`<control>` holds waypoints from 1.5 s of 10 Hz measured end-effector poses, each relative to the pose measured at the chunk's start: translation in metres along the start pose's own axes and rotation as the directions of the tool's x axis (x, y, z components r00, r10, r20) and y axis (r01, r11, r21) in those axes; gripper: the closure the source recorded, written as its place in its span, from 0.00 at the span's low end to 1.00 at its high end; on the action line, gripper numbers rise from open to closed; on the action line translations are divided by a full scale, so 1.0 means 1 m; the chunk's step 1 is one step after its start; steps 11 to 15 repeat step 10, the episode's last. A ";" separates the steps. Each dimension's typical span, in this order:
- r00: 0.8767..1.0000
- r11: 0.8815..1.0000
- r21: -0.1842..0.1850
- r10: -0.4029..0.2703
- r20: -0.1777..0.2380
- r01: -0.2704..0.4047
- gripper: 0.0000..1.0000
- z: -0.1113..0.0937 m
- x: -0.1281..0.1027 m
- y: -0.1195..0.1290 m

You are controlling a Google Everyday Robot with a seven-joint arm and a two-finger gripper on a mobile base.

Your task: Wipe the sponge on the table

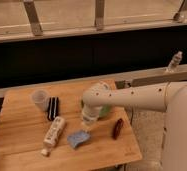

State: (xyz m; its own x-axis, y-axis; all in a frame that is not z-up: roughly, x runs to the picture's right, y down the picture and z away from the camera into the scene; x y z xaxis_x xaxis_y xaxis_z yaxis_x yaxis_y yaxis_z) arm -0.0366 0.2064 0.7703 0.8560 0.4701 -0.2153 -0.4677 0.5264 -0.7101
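Observation:
The blue-grey sponge [78,138] lies flat on the light-brown wooden table [22,135], near its front edge and right of centre. My white arm reaches in from the right and bends down over the table. The gripper [86,124] hangs at the arm's end, just above and behind the sponge's right edge. Whether it touches the sponge cannot be told.
A green bowl [107,110] sits behind the arm, partly hidden. A translucent cup [39,99] and a black ridged block [53,108] stand at the back left. A white printed bottle [54,132] lies left of the sponge, a dark red object [118,128] to its right. A bottle [174,62] stands on the far right ledge.

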 end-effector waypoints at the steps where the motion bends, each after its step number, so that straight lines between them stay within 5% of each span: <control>1: 1.000 1.000 -0.004 -0.001 0.002 0.001 0.24 -0.001 -0.002 -0.004; 5: 0.999 1.000 -0.011 0.018 0.047 -0.017 0.20 -0.016 -0.003 -0.020; 7: 0.993 0.997 -0.030 0.073 0.098 -0.070 0.20 -0.025 0.008 -0.048; 9: 0.976 0.987 -0.053 0.157 0.152 -0.151 0.20 -0.033 0.032 -0.078; 10: 0.956 0.975 -0.067 0.221 0.192 -0.212 0.20 -0.037 0.053 -0.094; 15: 0.956 0.975 -0.067 0.221 0.192 -0.212 0.20 -0.037 0.053 -0.094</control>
